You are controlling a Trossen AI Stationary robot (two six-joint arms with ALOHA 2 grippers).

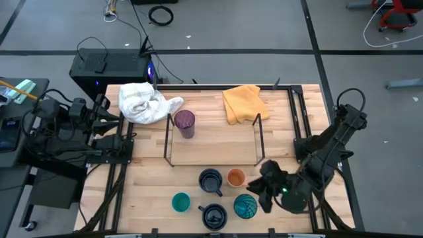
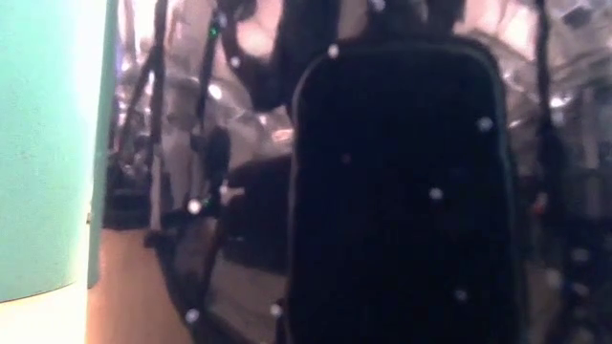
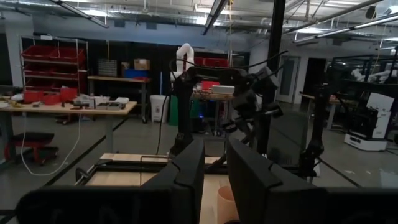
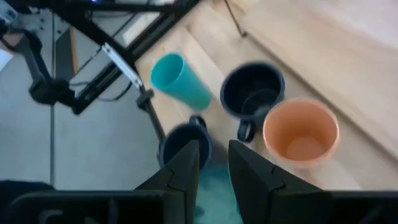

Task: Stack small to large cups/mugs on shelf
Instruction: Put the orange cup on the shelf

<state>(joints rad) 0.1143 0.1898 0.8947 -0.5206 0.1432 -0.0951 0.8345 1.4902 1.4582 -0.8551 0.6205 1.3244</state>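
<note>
The black wire shelf (image 1: pixel 211 142) stands mid-table with the purple tumbler (image 1: pixel 184 123) inside its left end. In front of it stand a navy mug (image 1: pixel 211 180), the orange cup (image 1: pixel 236 177), a small teal cup (image 1: pixel 181 202), a second navy mug (image 1: pixel 213 215) and the patterned teal cup (image 1: pixel 245 207). My right gripper (image 4: pixel 214 155) hovers slanting down over the patterned cup (image 4: pixel 214 193), its fingers a narrow gap apart with nothing between them. My left gripper (image 3: pixel 216 155) waits level at the table's left edge (image 1: pixel 112 125), also narrowly open and empty.
A white cloth (image 1: pixel 142 102) and an orange cloth (image 1: pixel 242 102) lie behind the shelf at the far side. In the low view the small teal cup (image 2: pixel 48 143) and a dark mug (image 2: pixel 402 191) fill the picture. Bare wood lies right of the cups.
</note>
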